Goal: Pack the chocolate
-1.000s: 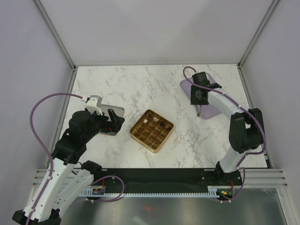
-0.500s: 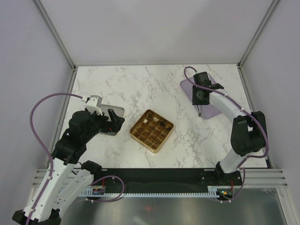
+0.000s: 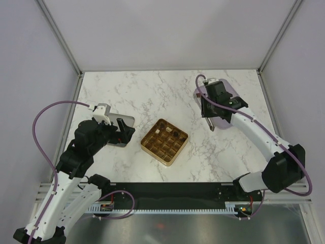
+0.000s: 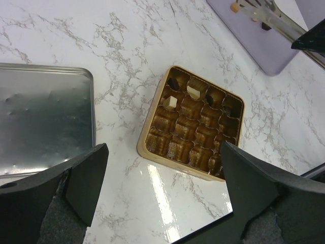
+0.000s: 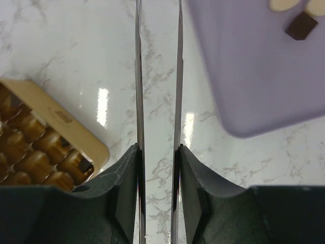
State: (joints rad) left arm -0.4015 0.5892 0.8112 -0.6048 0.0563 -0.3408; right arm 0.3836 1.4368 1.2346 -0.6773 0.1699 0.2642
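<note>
Robot arms: two, left arm (image 3: pixel 76 152) and right arm (image 3: pixel 254 129).
Gold grid tray (image 4: pixel 142 146): one.
Silver metal tin (image 4: pixel 45 117): one.
Purple tray (image 5: pixel 244 76): one.
Chocolate pieces discernible in the grid: four, namely two dark pieces (image 4: pixel 172 81) and two cream pieces (image 4: pixel 193 92).
Chocolate pieces visible on the purple tray: three, namely two cream-white pieces (image 5: pixel 287 4) and one dark brown piece (image 5: pixel 301 25).

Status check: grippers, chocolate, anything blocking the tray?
Left gripper open beside silver tin. Right gripper jaws narrow, between purple mat and gold tray, grip unconfirmed. A few chocolates in tray, three seen on mat. Nothing blocking.
</note>
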